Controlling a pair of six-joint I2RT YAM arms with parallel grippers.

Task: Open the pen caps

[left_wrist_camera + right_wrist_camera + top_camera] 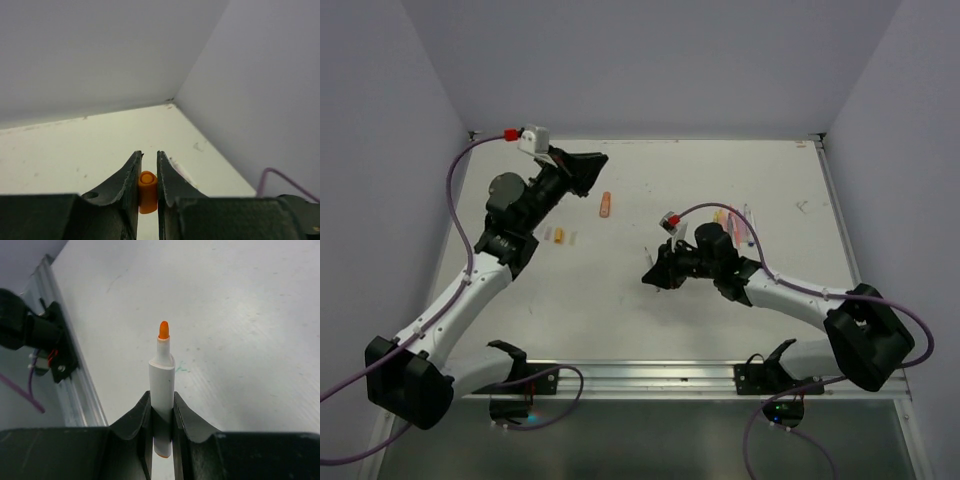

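Past the near rail [640,372] in the overhead view, an orange pen [606,205] lies far-centre on the counter [620,320] and more pens [735,222] cluster at right, caps too small to judge, probably still to open. Left wrist view: the left gripper [149,156] has its fingers closed tight on a detached orange cap [147,192]. Right wrist view: the right gripper [161,395] has its fingers clamped on a white pen [161,371], orange tip bare, so one is done.

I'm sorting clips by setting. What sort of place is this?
Probably a robot lab test cell: a white table boxed in by plain pale walls, with the left arm and right arm mounted on a metal rail at its near edge.
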